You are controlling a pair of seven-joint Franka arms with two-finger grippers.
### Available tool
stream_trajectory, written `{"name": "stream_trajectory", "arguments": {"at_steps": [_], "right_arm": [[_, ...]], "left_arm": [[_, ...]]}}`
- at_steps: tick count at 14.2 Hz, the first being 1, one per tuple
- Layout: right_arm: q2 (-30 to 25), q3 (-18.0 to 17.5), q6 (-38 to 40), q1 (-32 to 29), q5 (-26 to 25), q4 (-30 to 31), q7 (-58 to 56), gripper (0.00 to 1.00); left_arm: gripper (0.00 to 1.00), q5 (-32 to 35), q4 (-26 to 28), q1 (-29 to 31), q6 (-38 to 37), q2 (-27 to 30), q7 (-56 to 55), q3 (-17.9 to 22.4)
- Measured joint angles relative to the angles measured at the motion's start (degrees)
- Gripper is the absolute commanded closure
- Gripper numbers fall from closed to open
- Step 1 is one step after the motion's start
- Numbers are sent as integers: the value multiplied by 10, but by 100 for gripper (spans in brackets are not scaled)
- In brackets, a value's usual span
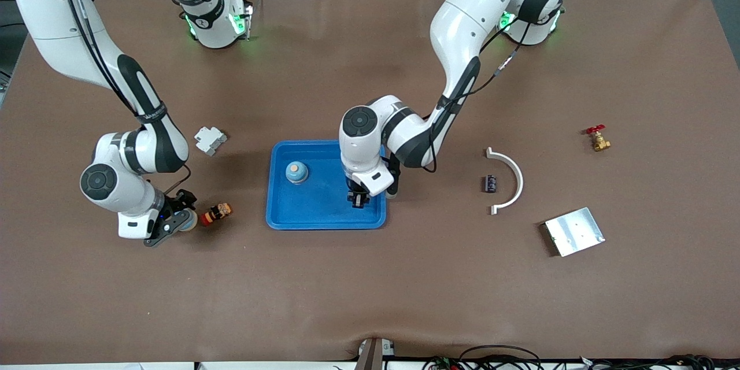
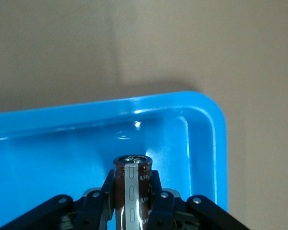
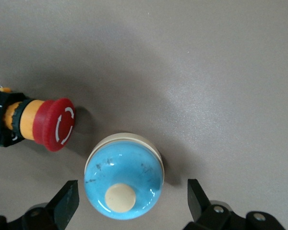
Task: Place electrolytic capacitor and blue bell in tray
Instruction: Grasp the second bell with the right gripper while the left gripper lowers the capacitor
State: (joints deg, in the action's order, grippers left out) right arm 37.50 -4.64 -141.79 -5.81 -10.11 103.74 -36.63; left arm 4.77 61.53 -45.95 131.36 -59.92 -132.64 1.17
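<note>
- The left gripper [image 1: 358, 201] hangs over the shallow bright-blue plastic tray [image 1: 324, 219], near the tray corner at the left arm's end that is nearest the front camera. It is pinched tight on the dark brown cylindrical electrolytic capacitor [image 2: 132, 191].
- The capacitor's long axis runs across the fingers. It seems roughly level above the tray floor.
- A blue dome bell with a cream button [image 1: 296, 172] sits in the tray, well apart from the capacitor.
- The right gripper [image 1: 173, 224] is spread wide around a second blue dome bell [image 3: 125, 175] on the brown table.
- A red mushroom-head push button [image 3: 55, 124] lies just beside that bell.
- A white curved plastic strip [image 1: 511, 179] and a silver metal plate [image 1: 573, 231] lie toward the left arm's end.
</note>
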Motion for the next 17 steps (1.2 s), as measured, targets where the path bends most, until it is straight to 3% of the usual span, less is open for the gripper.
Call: {"name": "stream_trajectory", "arguments": {"at_steps": [5, 12, 17], "right_arm": [[1, -1, 0, -3, 9, 0, 0, 3], [3, -2, 0, -4, 11, -3, 1, 70], [3, -14, 15, -17, 26, -10, 0, 84]], "left_arm": [[100, -5, 0, -5, -19, -2, -1, 0], [100, -5, 0, -5, -30, -12, -1, 1], [100, -5, -1, -5, -30, -13, -1, 2]]}}
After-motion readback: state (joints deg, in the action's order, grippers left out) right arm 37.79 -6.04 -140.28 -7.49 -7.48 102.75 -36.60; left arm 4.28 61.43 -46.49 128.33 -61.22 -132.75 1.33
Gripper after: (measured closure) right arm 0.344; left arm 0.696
